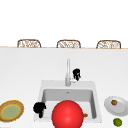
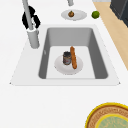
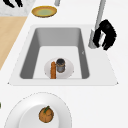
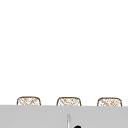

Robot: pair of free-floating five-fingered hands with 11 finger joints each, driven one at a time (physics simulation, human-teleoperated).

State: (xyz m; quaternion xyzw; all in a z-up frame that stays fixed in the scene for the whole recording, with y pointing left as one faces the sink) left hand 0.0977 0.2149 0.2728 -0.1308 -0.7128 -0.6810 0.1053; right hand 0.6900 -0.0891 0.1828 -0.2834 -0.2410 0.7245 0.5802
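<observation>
At the far left of the front view a yellow-rimmed woven plate lies flat on the white counter. Just to its right the left hand hangs over the front left corner of the sink; its fingers point down and look bent, and it has nothing in them. The sink basin is grey, and in the left side view a small white plate lies on its floor with a dark jar standing on it and an orange carrot lying beside the jar, touching it. In the front view a big red ball covers the front part of the basin. Behind the basin stands the faucet with its tall thin spout. The right hand is just to the right of the faucet, at its lever; in the right side view its fingers curl downward close beside the faucet body, but I cannot tell if they really grip the lever. Farther right a white plate holds a small brown fruit, and a green lime lies on the counter in front of it.
</observation>
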